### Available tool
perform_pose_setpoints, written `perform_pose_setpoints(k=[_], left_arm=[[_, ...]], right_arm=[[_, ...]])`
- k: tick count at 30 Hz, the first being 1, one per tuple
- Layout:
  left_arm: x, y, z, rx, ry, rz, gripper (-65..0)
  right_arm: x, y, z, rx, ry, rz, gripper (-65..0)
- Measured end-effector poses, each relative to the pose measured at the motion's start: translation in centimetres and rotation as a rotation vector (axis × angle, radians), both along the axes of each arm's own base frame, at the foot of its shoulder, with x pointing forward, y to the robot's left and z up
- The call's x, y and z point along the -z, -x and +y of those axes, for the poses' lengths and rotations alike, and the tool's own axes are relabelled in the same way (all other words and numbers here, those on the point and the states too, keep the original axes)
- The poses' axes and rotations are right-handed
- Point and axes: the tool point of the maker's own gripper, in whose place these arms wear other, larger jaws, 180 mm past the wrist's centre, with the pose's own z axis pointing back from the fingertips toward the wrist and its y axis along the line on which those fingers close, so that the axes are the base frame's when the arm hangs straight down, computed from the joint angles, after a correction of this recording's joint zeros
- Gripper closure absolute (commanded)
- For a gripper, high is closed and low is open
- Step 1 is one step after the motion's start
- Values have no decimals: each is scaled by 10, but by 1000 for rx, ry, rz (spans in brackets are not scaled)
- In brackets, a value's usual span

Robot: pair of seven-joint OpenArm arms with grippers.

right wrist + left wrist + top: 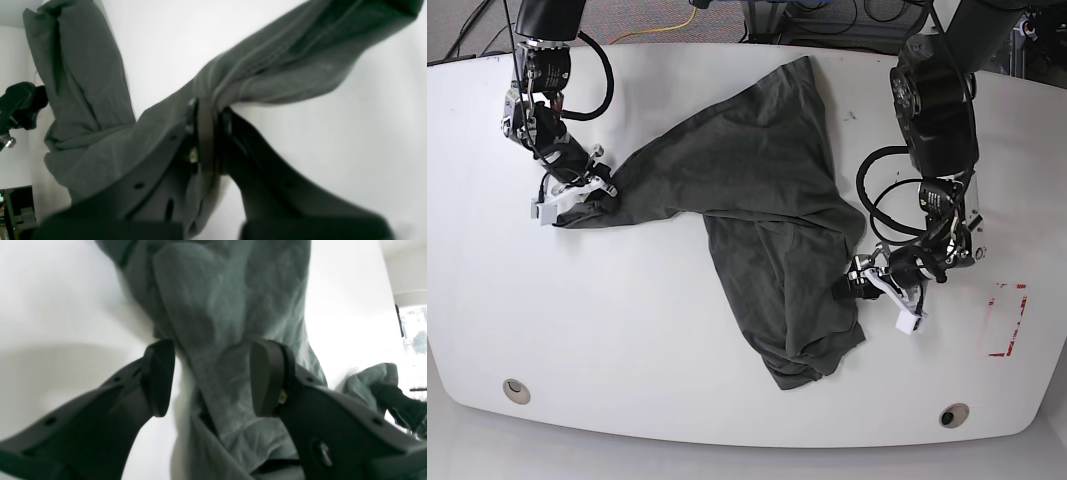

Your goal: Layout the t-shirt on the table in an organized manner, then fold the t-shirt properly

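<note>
Shirt (757,200) lies crumpled on the white surface (667,340), spread roughly diag. from far centre down to near centre-right, w/ one arm of cloth stretched out toward the base view's left. Wrinkled, bunched, not flat.

Right jaws (208,133) (base view left) are pinched tight on a fold of shirt; in the wrist view cloth is squeezed between the two pads, no gap seen. Cloth runs off from the pinch to upper right, and another hanging bunch shows at upper left of that view. In base view this gripper (577,195) sits at the far left tip of the shirt.

Left jaws (213,376) (base view right) stand wide apart. A ridge of shirt (227,323) runs between the pads; left pad (160,376) clear of cloth w/ white showing beside it, right pad (267,376) over the cloth, contact can't tell. No grip visible. In base view this gripper (877,280) is at the shirt's right edge, near side.

Red tape rectangle (1005,320) well right of the shirt. Two grommet holes (516,390) near the front edge.
</note>
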Motion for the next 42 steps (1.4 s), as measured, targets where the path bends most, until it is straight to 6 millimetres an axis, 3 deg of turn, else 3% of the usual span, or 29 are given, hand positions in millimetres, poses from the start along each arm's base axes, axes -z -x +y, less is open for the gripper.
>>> perform_pose_setpoints(k=[14, 21, 31, 42], left_arm=[[26, 4, -9, -86, 53, 101, -336], [25, 2, -11, -90, 61, 98, -336], [20, 0, -39, -63, 102, 93, -333], [7, -10, -47, -56, 116, 65, -332]], right_arm=[[0, 0, 0, 0, 0, 1, 0], [0, 0, 0, 0, 0, 1, 0], [0, 0, 0, 0, 0, 1, 0], [0, 0, 0, 0, 0, 1, 0]])
